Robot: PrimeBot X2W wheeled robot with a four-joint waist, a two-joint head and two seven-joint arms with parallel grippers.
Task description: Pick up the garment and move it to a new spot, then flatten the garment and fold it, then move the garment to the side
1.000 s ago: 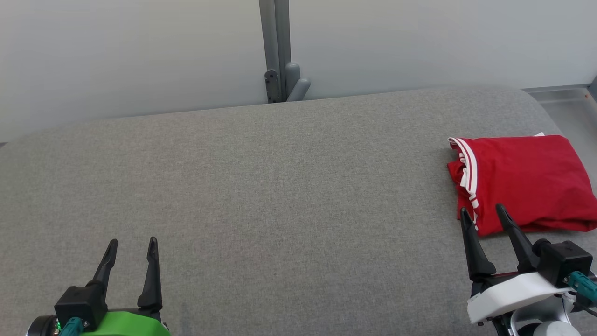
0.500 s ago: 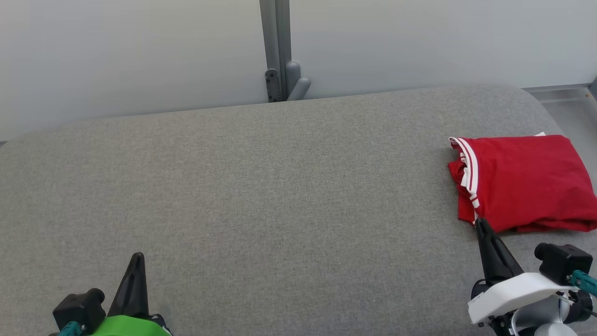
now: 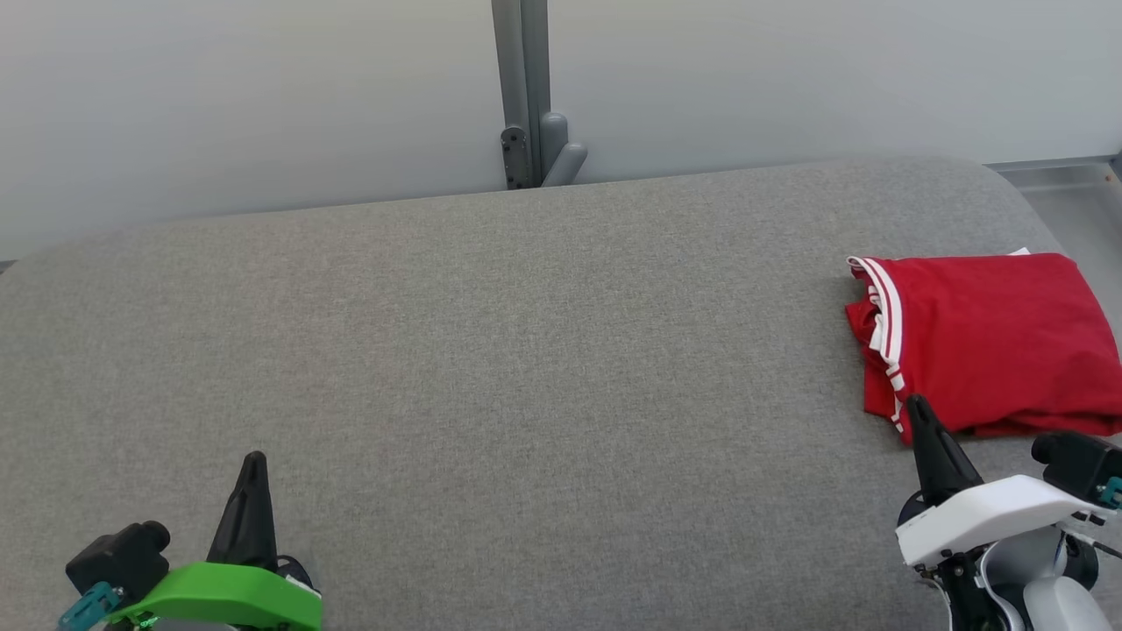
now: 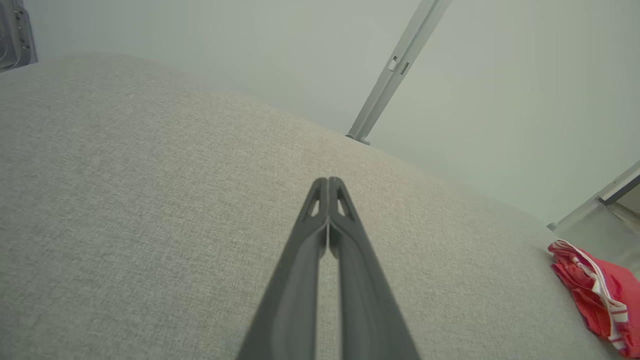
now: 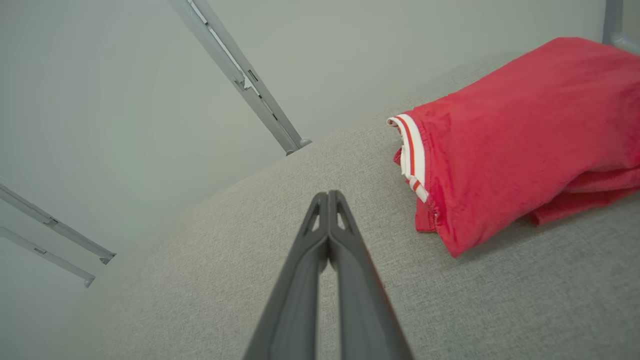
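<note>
Grey fabric-covered surface (image 3: 491,350), folded red garment (image 3: 990,342) with white-striped trim lying near its right end

left gripper (image 3: 254,460): jaws pressed together, empty | right gripper (image 3: 917,403): jaws pressed together, empty

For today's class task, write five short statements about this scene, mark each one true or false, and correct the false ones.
1. The folded red garment with white-striped trim lies on the grey fabric surface. True.
2. The right pincer grips the garment. False: its fingers are shut on nothing, and in the right wrist view the garment lies off to one side of them.
3. The left pincer stands wide open. False: its two fingers are pressed together.
4. The garment lies on the robot's right side of the surface. True.
5. A grey metal post rises behind the surface's far edge. True.
</note>
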